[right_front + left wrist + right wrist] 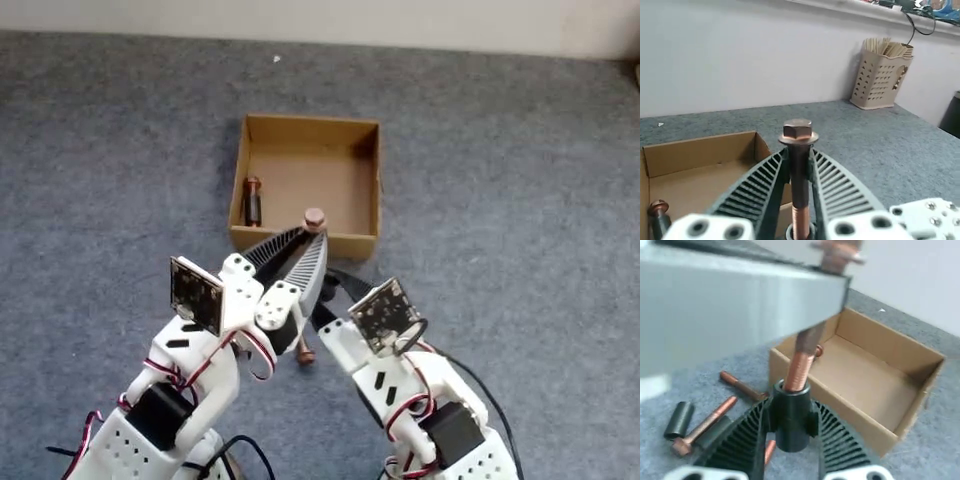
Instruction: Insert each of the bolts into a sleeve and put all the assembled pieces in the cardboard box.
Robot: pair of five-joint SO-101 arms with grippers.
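Observation:
My left gripper [799,156] is shut on a copper bolt [798,150], which stands upright with its hex head above the fingertips. In the high view this left gripper [306,242] hangs over the near wall of the cardboard box [362,190]. Right below it, my right gripper [790,407] is shut on a black sleeve [791,421]. The bolt's threaded end [801,371] sits in the sleeve's mouth. One assembled piece [252,201] lies inside the box by its left wall.
Two loose bolts [741,385] [703,427] and two loose sleeves [679,420] [716,432] lie on the grey carpet beside the box. Another bolt [303,350] shows between the arms. A beige holder of sticks [883,75] stands far off by the wall.

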